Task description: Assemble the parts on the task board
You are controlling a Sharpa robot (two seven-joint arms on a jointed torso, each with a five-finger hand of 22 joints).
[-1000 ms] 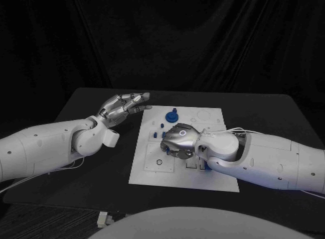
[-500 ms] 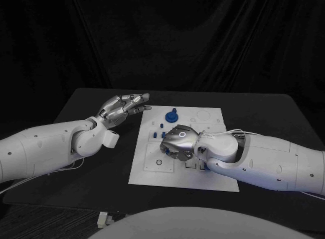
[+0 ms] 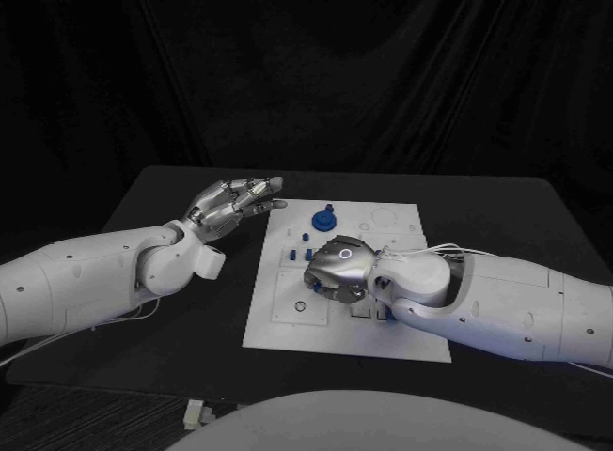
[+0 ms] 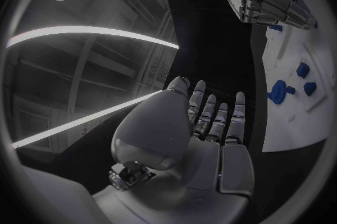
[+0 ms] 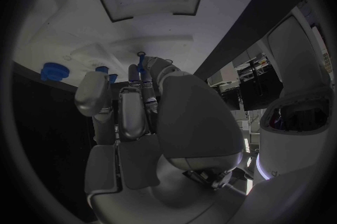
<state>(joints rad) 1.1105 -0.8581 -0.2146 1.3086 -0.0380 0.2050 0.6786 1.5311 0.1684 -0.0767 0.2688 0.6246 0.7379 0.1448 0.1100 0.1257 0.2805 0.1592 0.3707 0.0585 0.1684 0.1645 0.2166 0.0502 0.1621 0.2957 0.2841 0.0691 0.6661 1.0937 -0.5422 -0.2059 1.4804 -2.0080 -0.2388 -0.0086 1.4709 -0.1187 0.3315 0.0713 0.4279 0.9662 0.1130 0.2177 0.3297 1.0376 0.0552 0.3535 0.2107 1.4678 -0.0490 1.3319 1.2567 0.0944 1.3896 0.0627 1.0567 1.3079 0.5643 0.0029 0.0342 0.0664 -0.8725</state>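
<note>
Matte black table (image 3: 184, 319), black draped backdrop, flat white rectangular task board (image 3: 300, 324) with small blue parts (image 3: 324, 220), left hand (image 3: 232, 199) empty with fingers extended, right hand (image 3: 337, 268) curled over board, grasp cannot be determined.

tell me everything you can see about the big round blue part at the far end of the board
The round blue part is a disc-shaped blue piece with a low round hub in its middle, plastic by the look of it. It lies flat near the far edge of the white board. Nothing touches it: the left hand hovers off the board's far left corner with its fingers apart, and the right hand is over the board's middle, nearer the robot. A few smaller blue pieces sit just on the near side of it.
</note>
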